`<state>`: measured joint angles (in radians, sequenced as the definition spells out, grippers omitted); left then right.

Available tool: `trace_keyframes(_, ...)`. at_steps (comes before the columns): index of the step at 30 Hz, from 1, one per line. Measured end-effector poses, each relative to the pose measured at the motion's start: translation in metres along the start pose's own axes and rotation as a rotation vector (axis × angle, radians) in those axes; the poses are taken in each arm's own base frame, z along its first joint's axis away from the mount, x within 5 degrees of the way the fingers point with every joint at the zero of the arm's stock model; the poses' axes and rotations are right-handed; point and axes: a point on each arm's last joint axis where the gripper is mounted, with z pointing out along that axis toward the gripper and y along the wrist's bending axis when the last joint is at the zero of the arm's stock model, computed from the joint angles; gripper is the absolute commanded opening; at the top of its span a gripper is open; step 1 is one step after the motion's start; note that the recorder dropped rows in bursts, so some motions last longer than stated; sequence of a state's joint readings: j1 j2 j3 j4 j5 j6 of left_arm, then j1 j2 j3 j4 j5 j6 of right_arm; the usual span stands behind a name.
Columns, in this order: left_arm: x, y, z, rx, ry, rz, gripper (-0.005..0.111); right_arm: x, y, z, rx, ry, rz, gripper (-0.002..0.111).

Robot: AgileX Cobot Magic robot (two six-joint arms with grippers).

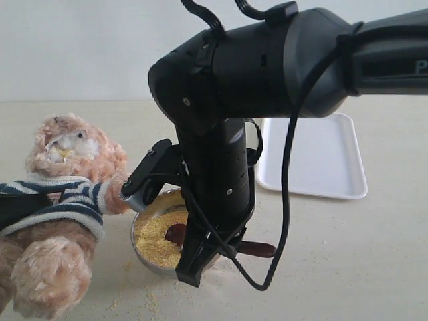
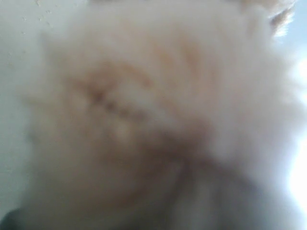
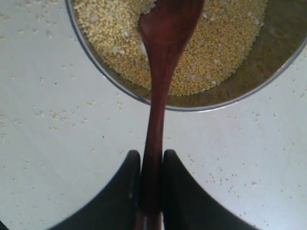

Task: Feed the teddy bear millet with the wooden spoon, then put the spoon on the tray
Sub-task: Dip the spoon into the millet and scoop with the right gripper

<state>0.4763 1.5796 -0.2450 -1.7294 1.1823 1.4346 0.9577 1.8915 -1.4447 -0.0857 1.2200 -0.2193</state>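
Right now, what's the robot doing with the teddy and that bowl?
The robot's right hand grips the wooden spoon by its handle, with the spoon's tip dipped in the millet in the metal bowl. The teddy bear sits beside the bowl, yellow bits on its muzzle. The spoon isn't on the tray yet.

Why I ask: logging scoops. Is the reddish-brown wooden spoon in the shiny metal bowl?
In: the wooden spoon touches yellow millet inside it.
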Motion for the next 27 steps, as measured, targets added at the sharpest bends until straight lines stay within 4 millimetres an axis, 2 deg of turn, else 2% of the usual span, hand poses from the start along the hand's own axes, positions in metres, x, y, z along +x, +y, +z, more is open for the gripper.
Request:
trace_keyframes(13,0.0,0.0,0.0,0.0,0.0,0.017,0.005,0.0,0.001,0.0,-0.041,-0.008,0.035,0.0)
trace_keyframes(27,0.0,0.0,0.0,0.0,0.0,0.017,0.005,0.005,-0.017,0.001,-0.09,-0.02,0.131,0.0)
